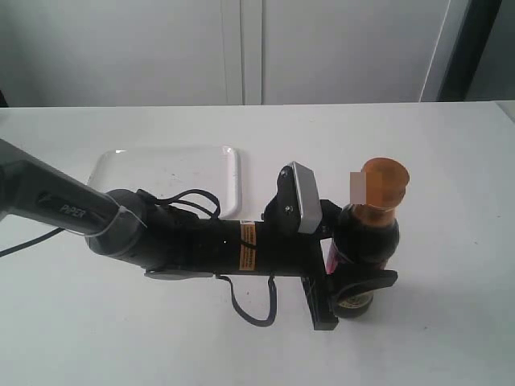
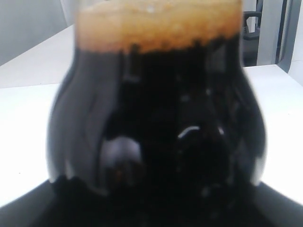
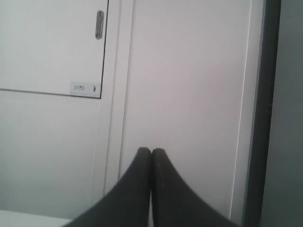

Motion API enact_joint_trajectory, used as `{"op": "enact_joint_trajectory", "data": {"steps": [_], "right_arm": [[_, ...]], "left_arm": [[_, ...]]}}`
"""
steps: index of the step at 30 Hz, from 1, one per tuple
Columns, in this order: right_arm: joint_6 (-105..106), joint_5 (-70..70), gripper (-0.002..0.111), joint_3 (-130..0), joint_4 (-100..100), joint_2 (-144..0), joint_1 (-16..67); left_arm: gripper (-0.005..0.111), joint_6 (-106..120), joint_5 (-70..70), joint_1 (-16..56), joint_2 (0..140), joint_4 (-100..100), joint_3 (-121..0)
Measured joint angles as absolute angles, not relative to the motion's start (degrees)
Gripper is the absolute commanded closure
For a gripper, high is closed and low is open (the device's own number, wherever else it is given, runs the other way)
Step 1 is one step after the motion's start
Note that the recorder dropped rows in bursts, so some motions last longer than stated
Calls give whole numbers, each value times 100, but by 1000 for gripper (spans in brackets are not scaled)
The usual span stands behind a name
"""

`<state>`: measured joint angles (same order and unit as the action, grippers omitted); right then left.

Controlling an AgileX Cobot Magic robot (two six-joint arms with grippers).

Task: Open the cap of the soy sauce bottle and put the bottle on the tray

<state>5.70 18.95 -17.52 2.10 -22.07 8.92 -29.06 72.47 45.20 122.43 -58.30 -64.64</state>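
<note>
While gripped by the left end effector point(image 1: 360, 259), the soy sauce bottle point(image 1: 368, 237) would not spill if tilted toward the ten-o'clock tray point(image 1: 121, 161).

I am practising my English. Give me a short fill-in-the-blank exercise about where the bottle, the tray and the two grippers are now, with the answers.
1. The soy sauce bottle is upright and is not yet on the ____.
2. The left gripper has its jaws around the body of the ____.
3. The right gripper holds ____; its fingertips touch.
4. In the exterior view, the tray lies to the ____ of the bottle.
Answers: tray; bottle; nothing; left.
</note>
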Motion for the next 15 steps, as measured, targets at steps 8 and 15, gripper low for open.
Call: {"op": "enact_joint_trajectory", "data": {"steps": [8,15], "right_arm": [[812,1895,108,-2107,187,-3453,892],[1077,1612,108,-2107,166,-4025,892]], "left_arm": [[107,-2906,7247,4520,12243,-5830,-6464],[107,-2915,7247,4520,12243,-5830,-6464]]}}
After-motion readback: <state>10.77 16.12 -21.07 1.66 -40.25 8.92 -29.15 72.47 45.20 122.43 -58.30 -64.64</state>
